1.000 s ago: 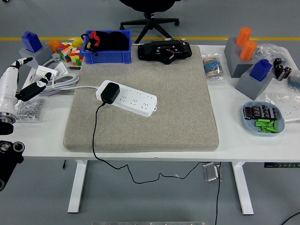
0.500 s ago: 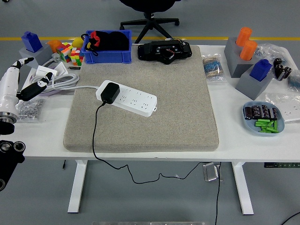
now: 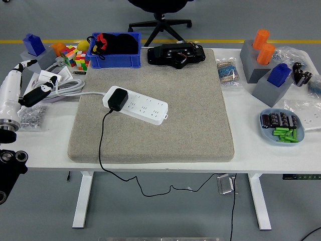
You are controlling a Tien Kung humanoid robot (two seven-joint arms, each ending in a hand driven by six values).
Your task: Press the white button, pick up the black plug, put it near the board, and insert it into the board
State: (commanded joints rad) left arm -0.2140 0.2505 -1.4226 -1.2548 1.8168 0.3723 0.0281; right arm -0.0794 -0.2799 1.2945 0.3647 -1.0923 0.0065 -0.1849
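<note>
A white power strip [image 3: 136, 105] lies on the grey mat [image 3: 150, 115], angled from upper left to lower right. The black plug [image 3: 118, 99] sits in its left end, and its black cord [image 3: 103, 145] runs down over the table's front edge. A small white button [image 3: 156, 117] shows near the strip's right end. My left hand [image 3: 27, 80] is at the far left edge, well clear of the strip, fingers spread and empty. My right hand is out of view.
A blue bin [image 3: 114, 49] with black and red items, colour cubes [image 3: 75, 56] and a black device [image 3: 175, 53] stand at the back. Grey blocks with orange and blue parts [image 3: 266, 65] and a dish of batteries [image 3: 282, 128] sit at right.
My left hand has drifted slightly to the right, away from the picture's edge. The plug and strip have not moved.
</note>
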